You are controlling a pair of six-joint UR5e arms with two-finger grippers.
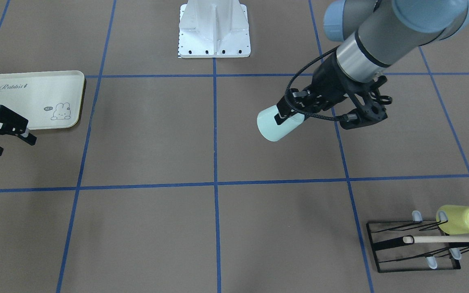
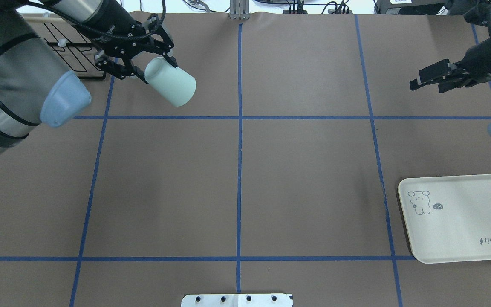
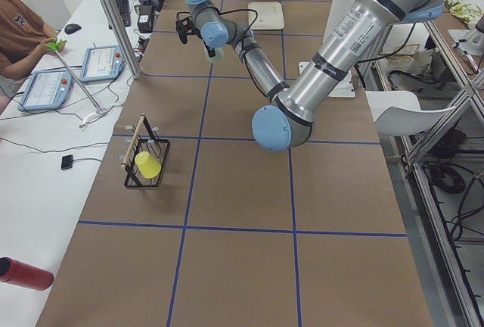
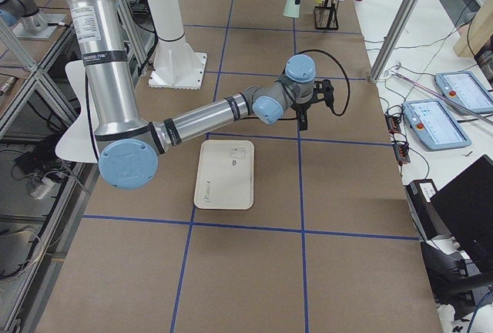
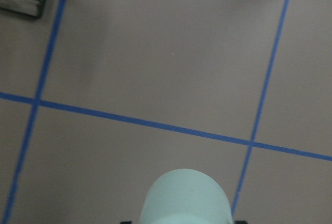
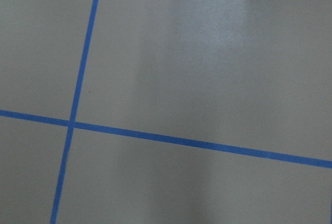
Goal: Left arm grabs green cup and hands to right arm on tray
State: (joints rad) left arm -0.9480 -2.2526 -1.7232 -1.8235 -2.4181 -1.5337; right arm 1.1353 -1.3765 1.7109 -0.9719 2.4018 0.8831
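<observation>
My left gripper (image 1: 287,116) is shut on the pale mint-green cup (image 1: 276,125). It holds the cup tilted only a little above the table, base pointing toward the table's middle. The cup also shows in the overhead view (image 2: 171,83) and at the bottom of the left wrist view (image 5: 184,198). My right gripper (image 1: 12,145) is open and empty, far across the table from the cup. It hovers just beyond the cream tray (image 1: 35,99), also seen in the overhead view (image 2: 458,217), which holds nothing.
A black wire rack (image 1: 413,246) with a wooden bar stands at the far left corner and carries a yellow-green cup (image 1: 462,219). The white robot base (image 1: 214,28) sits at mid-table on my side. Blue tape lines grid the brown table.
</observation>
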